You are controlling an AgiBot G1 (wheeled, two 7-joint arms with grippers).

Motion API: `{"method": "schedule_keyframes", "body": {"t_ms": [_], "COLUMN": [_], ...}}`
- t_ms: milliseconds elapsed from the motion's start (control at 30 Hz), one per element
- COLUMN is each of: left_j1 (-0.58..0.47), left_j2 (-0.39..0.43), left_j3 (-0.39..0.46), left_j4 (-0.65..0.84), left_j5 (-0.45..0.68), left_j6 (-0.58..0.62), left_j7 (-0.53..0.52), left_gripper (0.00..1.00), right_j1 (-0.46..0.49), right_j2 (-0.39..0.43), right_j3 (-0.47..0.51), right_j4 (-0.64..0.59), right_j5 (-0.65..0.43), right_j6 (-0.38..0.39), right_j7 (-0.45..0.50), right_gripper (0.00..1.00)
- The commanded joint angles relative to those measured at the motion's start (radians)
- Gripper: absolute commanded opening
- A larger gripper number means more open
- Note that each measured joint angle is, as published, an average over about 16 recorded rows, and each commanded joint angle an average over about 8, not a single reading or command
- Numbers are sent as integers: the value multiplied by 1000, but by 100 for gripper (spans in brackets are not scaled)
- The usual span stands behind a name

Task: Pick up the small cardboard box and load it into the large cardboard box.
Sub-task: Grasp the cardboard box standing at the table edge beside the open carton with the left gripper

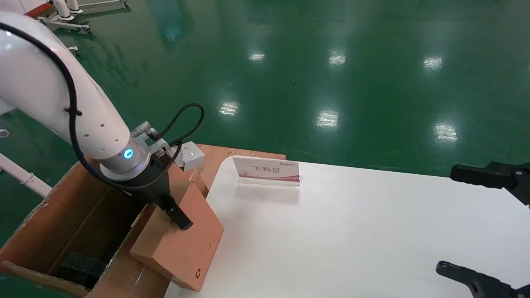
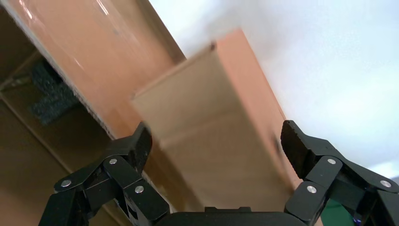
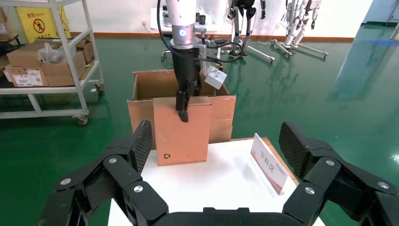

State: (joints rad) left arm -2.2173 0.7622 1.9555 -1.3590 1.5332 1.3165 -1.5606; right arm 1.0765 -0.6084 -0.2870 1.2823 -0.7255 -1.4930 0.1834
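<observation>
The small cardboard box (image 1: pixel 182 244) stands tilted at the left edge of the white table (image 1: pixel 352 231), its recycling mark at a lower corner, leaning over a flap of the large cardboard box (image 1: pixel 62 207). My left gripper (image 1: pixel 184 223) is open around the small box's upper edge, one finger on its front face and the other hidden behind it. In the left wrist view the fingers (image 2: pixel 139 146) straddle the small box (image 2: pixel 211 122). Black foam (image 1: pixel 83 263) lies at the large box's bottom. My right gripper (image 1: pixel 447 219) hangs open and empty over the table's right side.
A clear sign holder with a pink-edged card (image 1: pixel 267 170) stands on the table's far side to the right of the small box. In the right wrist view a wheeled shelf (image 3: pixel 47 61) with cartons stands beyond the large box (image 3: pixel 221 113). Green floor surrounds the table.
</observation>
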Motion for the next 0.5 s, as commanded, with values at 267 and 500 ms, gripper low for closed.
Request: {"method": "schedule_keyframes", "body": {"t_ms": [267,500], "left_j1": [17,13], "left_j2": [-9,-6], "left_j3": [-2,-2], "left_j4": [-1,-1], "left_j5": [11,10], "left_j6": [-38,-29], "left_j7": [-2,-3], "left_gripper": [69,0], "right_j1": [0,0], "right_j2": [0,0], "right_j3": [0,0], "right_j4": [0,0], "right_j5": [0,0], "right_j6": [0,0], "right_j7": [0,0], "right_gripper": [100,34]}}
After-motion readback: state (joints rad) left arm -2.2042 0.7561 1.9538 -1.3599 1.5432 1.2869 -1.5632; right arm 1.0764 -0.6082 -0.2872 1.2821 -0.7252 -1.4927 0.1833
